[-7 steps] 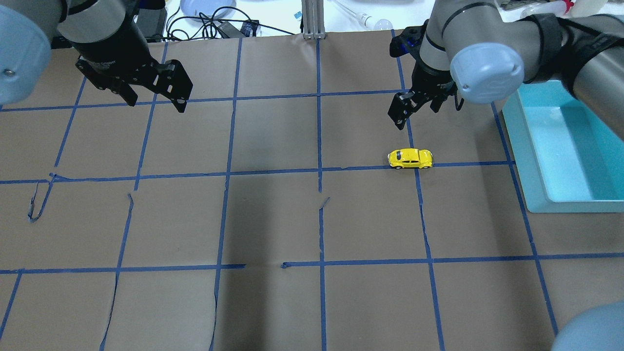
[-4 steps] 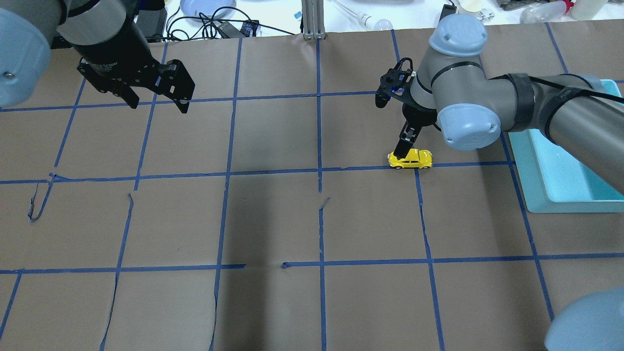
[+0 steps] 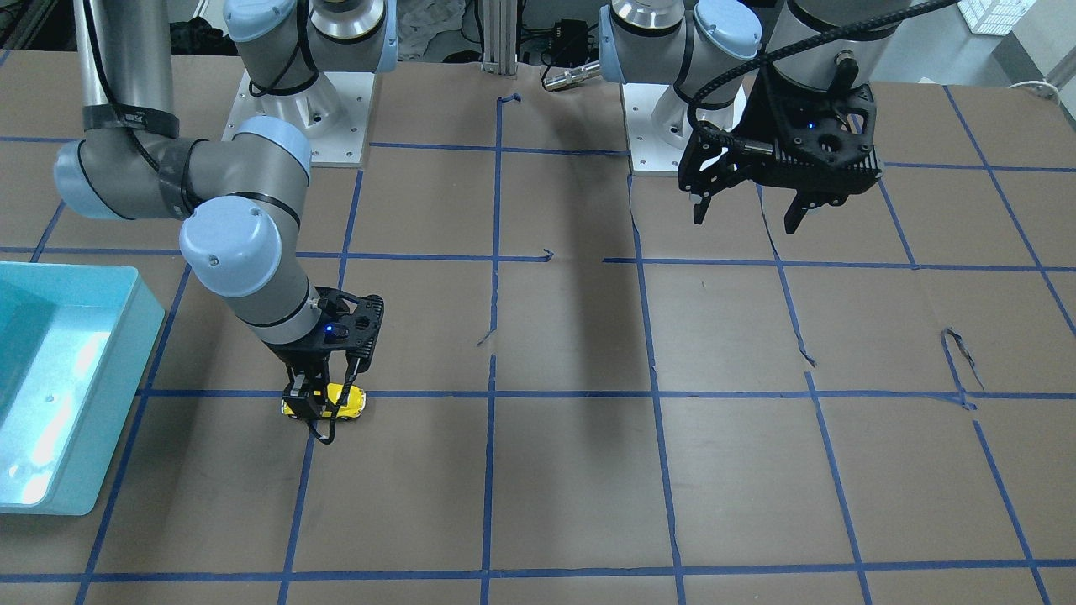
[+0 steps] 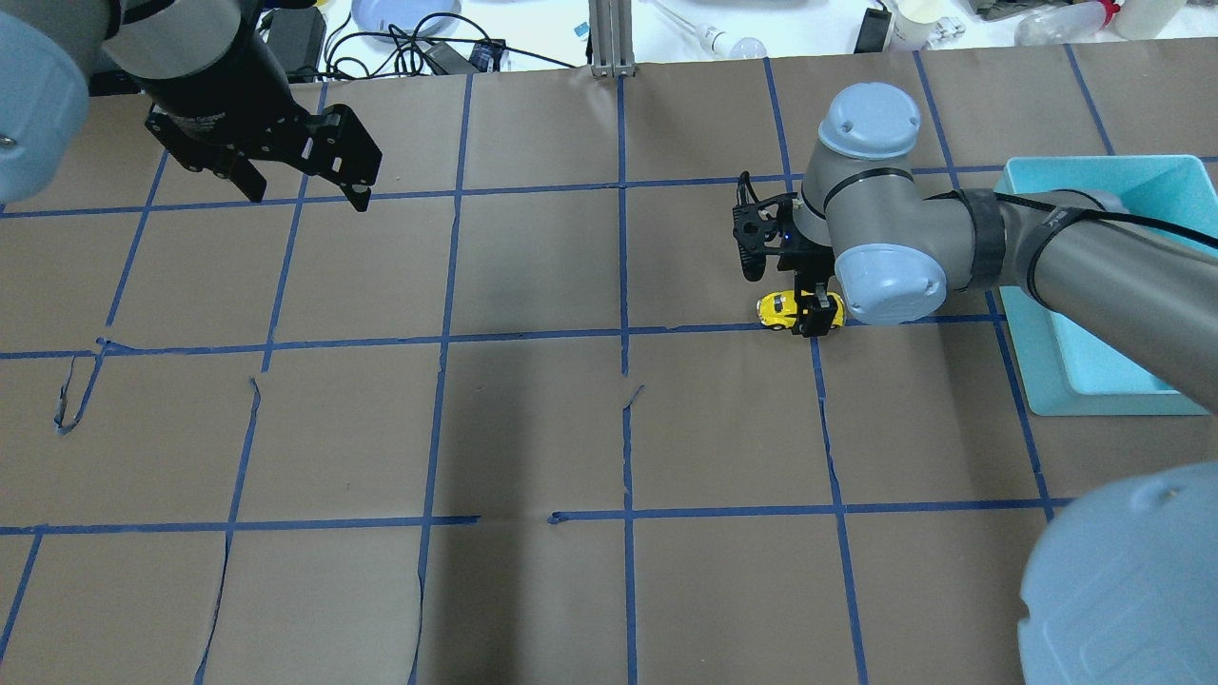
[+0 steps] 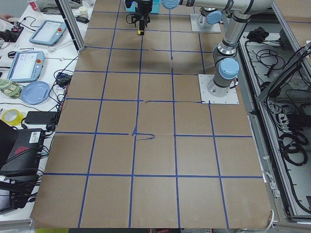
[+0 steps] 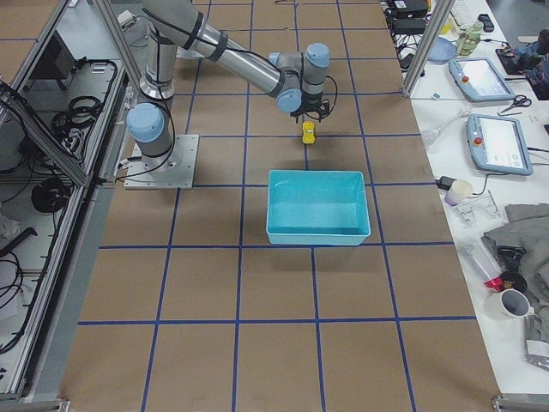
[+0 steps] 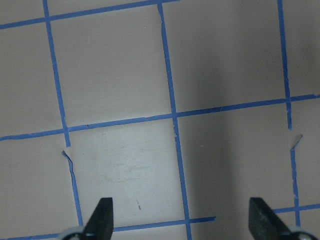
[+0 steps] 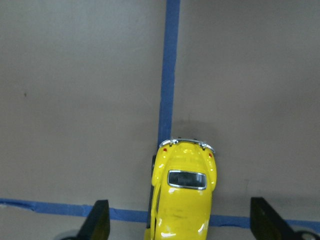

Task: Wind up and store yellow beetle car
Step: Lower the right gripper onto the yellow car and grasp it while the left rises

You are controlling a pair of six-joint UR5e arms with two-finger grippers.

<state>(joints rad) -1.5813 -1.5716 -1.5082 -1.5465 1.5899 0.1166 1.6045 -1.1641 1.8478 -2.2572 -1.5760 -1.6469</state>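
The yellow beetle car [image 4: 782, 306] stands on its wheels on the brown paper-covered tabletop [image 4: 533, 428], at about 3 o'clock from the middle of the overhead view, on a crossing of the blue tape [image 4: 623, 266] grid lines and lying lengthwise along the 9-to-3 line there. The right claw [image 4: 782, 303] is down low at the car, pointing straight at the tabletop, and it is spread wide: in its wrist view the two fingers [image 8: 100, 222] show at 7 and 5 o'clock with the car [image 8: 182, 195] at 6 o'clock between them, a clear strip of paper on each side, so neither finger touches the body. In that view the car's chrome bumper end and small dark window face 12 o'clock, with a tape line running on from the bumper. The teal bin [image 4: 1113, 404] sits on the tabletop at 3 o'clock of the car, apart from it, partly under the right arm. The left claw [image 4: 307, 195] hangs above the tabletop at 10 o'clock in the overhead view, well apart from the car, also spread wide and holding nothing; its wrist camera sees only paper and tape between its fingertips [image 7: 102, 220]
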